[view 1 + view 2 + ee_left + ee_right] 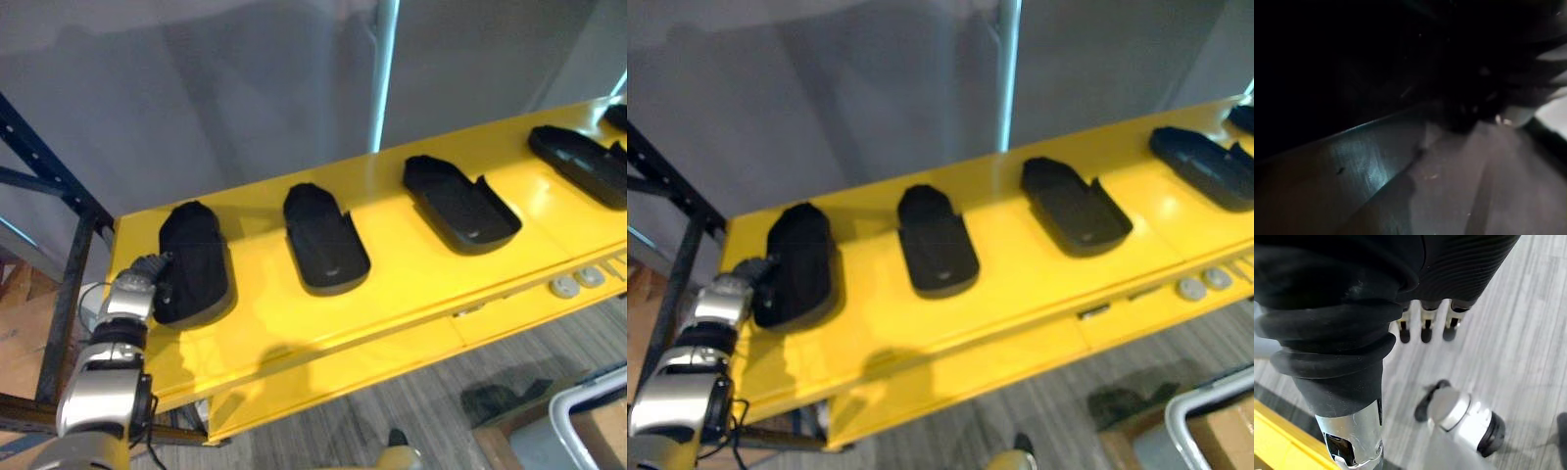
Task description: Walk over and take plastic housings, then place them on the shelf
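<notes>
Several black plastic housings lie in a row on the yellow shelf (411, 294). My left hand (145, 277) is at the near left edge of the leftmost housing (196, 257), touching its side; the fingers are hidden against it. In the left wrist view that housing (1352, 73) looms dark just above the shelf surface (1459, 186). To the right lie a second housing (325, 241), a third (460, 204) and a fourth (580, 162). My right hand (1424, 325) hangs low over the grey floor with straight fingers, holding nothing.
A dark blue rack frame (54, 176) stands just left of the shelf's end. A grey wall and a pale upright pole (384, 69) stand behind the shelf. Two small round discs (576, 282) sit at the shelf's front right. A bin with a cardboard box (588, 431) stands on the floor, lower right.
</notes>
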`<state>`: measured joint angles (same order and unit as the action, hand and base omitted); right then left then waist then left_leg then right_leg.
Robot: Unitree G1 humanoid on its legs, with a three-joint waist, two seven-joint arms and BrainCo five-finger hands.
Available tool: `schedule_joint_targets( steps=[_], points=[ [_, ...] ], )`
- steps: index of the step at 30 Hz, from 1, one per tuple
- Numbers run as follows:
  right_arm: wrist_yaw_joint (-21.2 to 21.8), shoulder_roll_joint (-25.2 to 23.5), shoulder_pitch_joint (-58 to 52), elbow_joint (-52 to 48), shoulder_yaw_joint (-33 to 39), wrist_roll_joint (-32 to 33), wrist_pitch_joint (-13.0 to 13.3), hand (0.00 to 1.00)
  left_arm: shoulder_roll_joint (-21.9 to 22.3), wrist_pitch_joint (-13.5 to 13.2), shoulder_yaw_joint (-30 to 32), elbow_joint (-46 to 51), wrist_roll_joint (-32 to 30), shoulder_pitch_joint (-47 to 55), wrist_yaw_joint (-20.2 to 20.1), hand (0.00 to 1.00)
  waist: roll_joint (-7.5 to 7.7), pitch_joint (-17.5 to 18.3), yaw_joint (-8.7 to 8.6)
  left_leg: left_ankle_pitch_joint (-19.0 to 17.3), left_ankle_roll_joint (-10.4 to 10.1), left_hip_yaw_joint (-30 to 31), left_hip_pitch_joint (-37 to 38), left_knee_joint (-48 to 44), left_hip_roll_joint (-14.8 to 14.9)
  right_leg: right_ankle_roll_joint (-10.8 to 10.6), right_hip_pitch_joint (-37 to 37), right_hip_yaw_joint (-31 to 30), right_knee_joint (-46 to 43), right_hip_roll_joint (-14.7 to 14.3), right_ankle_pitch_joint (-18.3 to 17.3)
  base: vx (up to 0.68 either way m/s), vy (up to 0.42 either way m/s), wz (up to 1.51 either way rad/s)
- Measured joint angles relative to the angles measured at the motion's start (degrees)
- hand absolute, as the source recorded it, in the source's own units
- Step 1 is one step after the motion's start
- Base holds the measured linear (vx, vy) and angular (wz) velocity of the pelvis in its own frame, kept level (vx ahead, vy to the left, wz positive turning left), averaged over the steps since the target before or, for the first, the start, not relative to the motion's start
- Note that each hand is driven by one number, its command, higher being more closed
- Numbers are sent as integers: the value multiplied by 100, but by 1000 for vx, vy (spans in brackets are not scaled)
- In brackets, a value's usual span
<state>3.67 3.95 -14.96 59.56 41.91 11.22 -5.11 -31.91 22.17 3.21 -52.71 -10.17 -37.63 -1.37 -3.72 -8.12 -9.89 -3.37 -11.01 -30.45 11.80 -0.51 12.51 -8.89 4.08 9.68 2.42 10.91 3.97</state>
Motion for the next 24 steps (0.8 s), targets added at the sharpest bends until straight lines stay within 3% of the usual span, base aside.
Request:
schedule_joint_targets(
  steps=[11,15,24],
  points=[
    [-6,64,64,-31,-386,124,-19,0,-42,-284,-245,534,-216,306,-136,100,-16,-5,120,3,4,175,-115,-30,1,9,16,142,-1,18,-6,-1,-8,6],
    [-9,67,77,-47,-400,151,-39,0,-72,-415,-628,729,-348,441,-174,100,-25,0,123,-6,20,250,-204,-108,7,16,7,195,-2,35,-11,-15,-11,6],
    [-7,96,77,-50,-488,149,-40,0,-74,-451,-669,926,-371,639,-207,100,-35,4,129,-7,20,283,-199,-128,13,17,21,207,-23,35,-11,-2,-2,0]
  ],
)
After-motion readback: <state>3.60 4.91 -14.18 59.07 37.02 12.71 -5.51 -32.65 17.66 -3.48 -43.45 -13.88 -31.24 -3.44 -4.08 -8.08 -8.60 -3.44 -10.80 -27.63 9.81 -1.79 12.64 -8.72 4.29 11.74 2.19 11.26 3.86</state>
